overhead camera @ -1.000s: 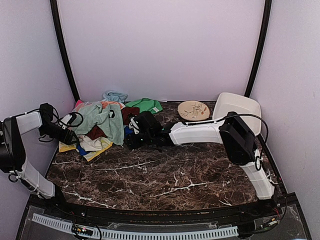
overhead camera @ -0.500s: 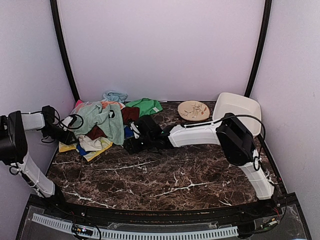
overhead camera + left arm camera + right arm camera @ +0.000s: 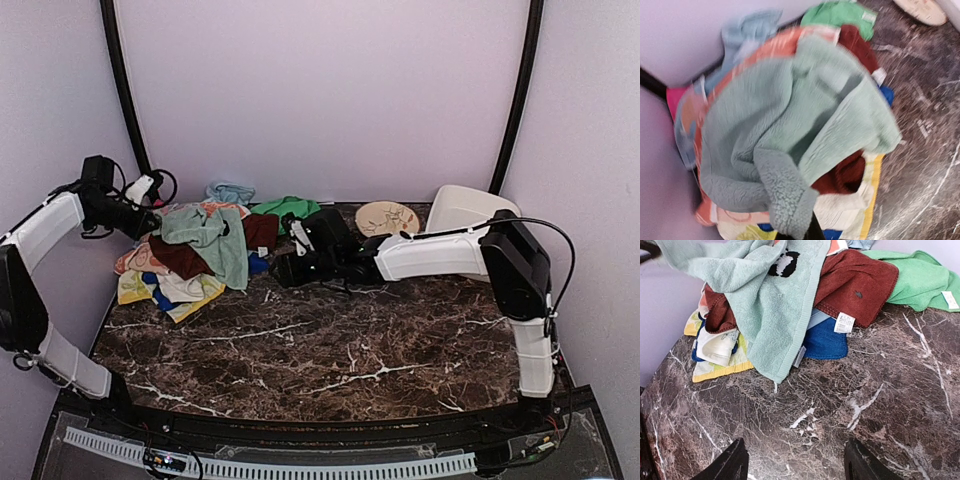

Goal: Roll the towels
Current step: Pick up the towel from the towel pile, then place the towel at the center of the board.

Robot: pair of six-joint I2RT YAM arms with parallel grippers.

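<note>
The left pincer (image 3: 150,208) is in the upper left of the top view. It is pressed together and pinches a bunched bit of the mint-green towel (image 3: 215,238). From there the towel drapes down over the pile of towels (image 3: 180,270). The pile sits at the back left of the table (image 3: 330,345), close to the wall.

The right pincer (image 3: 800,460) is near the middle of the top view, just right of the pile. Its two fingers (image 3: 736,462) are spread wide apart, low over the bare table. It holds nothing and touches no towel.

In the right wrist view, a dark red towel (image 3: 855,282) lies partly under the mint-green one, with a white tag at its edge. A blue towel (image 3: 825,342) peeks out below it. A bright green towel (image 3: 920,280) lies in the upper right.

A round plate (image 3: 387,218) and a white tub (image 3: 480,212) stand at the back right of the table, well apart from the pile.
</note>
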